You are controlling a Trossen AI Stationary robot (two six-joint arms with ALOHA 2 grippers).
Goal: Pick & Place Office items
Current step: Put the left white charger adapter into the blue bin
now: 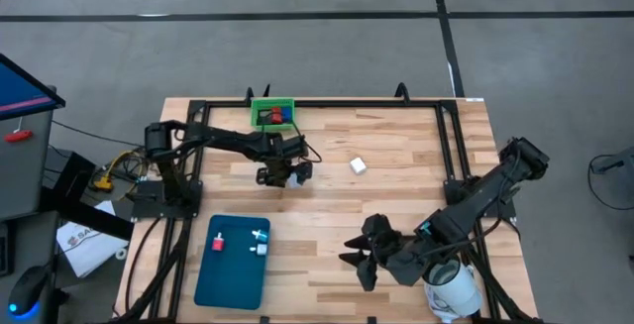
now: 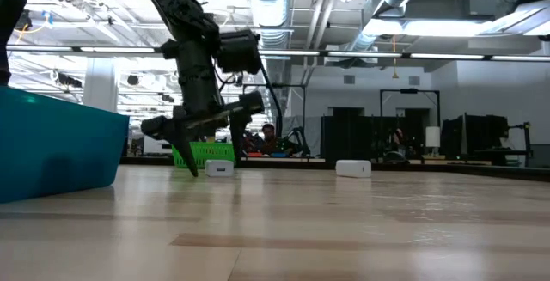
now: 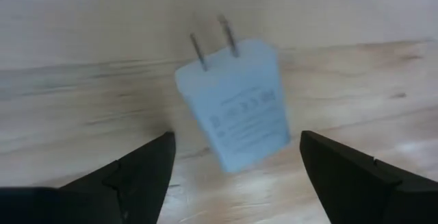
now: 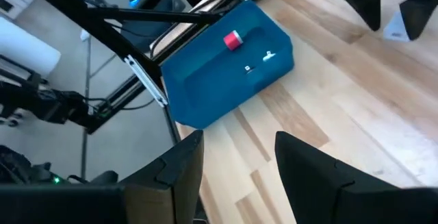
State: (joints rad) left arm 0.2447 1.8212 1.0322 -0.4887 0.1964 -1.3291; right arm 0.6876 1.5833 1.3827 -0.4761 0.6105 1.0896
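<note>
Your left jaws (image 1: 285,174) hung just above the bench (image 1: 396,165), fingers spread wide and gripping nothing. Directly beneath them, in the gap between the two fingers (image 3: 137,176), lay a white plug adapter (image 3: 236,104), flat on the wood with its two metal prongs pointing away from the jaws; the fingers were clear of it on both sides. A second white block (image 1: 359,165) sat on the bench off to the side of those jaws, toward your right arm. Behind the left jaws, at the bench's far edge, stood the green bin (image 1: 273,113) with red and blue pieces inside. Your right jaws (image 1: 361,256) hovered over the near part of the bench, partly open and empty. Ahead of them, in the right wrist view, sat the blue tray (image 4: 226,73) holding a red piece (image 4: 233,40) and two small white bits (image 4: 268,57). A white cylinder (image 1: 454,286) stood by the right arm.
</note>
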